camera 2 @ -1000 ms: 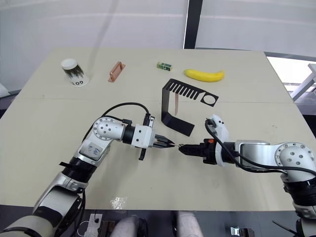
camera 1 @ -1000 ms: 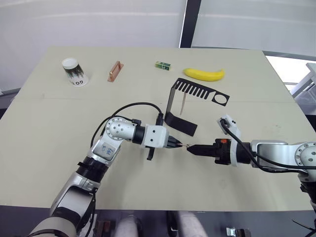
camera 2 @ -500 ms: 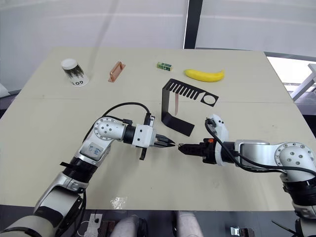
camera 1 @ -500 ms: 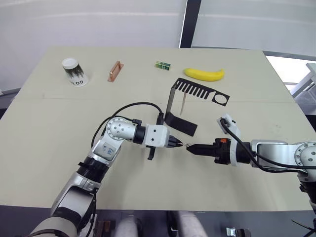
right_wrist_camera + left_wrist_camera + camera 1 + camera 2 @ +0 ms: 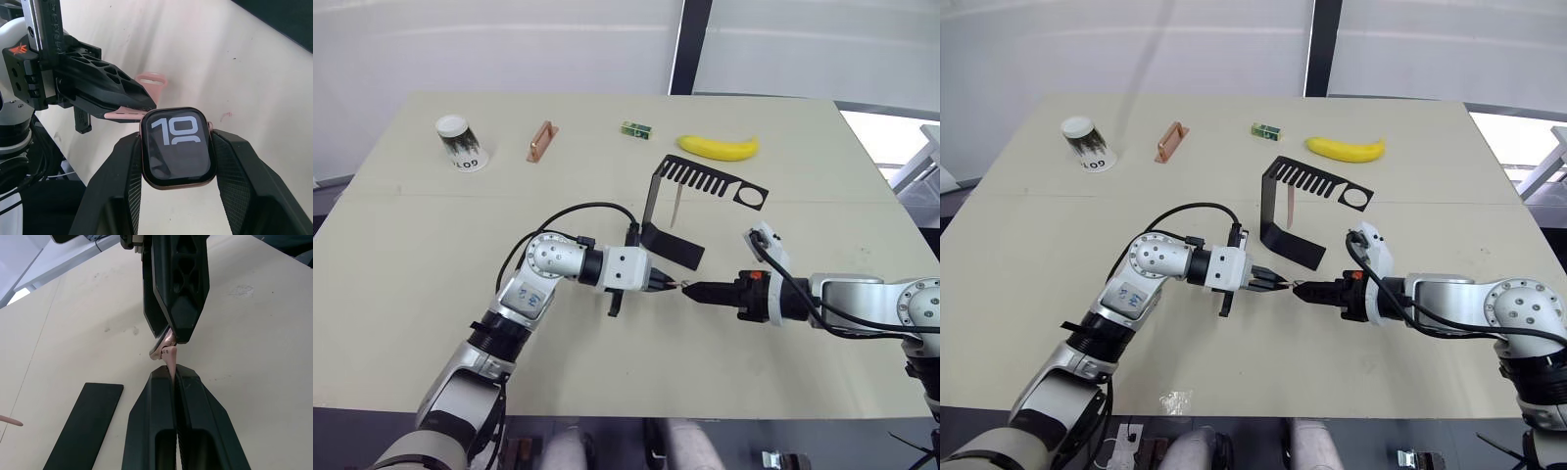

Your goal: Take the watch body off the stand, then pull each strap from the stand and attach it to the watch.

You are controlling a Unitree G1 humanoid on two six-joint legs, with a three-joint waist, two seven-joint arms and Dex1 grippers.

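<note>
**A:** Watch body [image 5: 178,147]: off the stand [image 5: 651,201] already, pinched screen-up between the fingers of the right gripper [image 5: 690,290], low over the table [image 5: 411,274] just in front of the stand's base. So step one done, by the look of it.

**B:** Yep. Left gripper [image 5: 668,285] clamped tight on the first strap [image 5: 168,350] too, tip to tip with the right one. Pink end poking out right against the edge of the case. Can't tell if clicked into the slot yet or only touching. Looks like mid-attach to me.

**A:** And the second strap [image 5: 1290,208]? Hanging from the comb arm, not pulled yet. So roughly halfway at best: finish seating this one, then go back for the other.

**B:** Anything in the way? Not really. Stand base close behind both grippers, so a bit tight there. Left arm's cable looping up near the upright, worth watching.

**A:** Rest of the clutter well apart at the far edge: banana [image 5: 718,148], green block [image 5: 635,129], copper bar [image 5: 540,140], upside-down paper cup [image 5: 461,143]. No bother.
</note>
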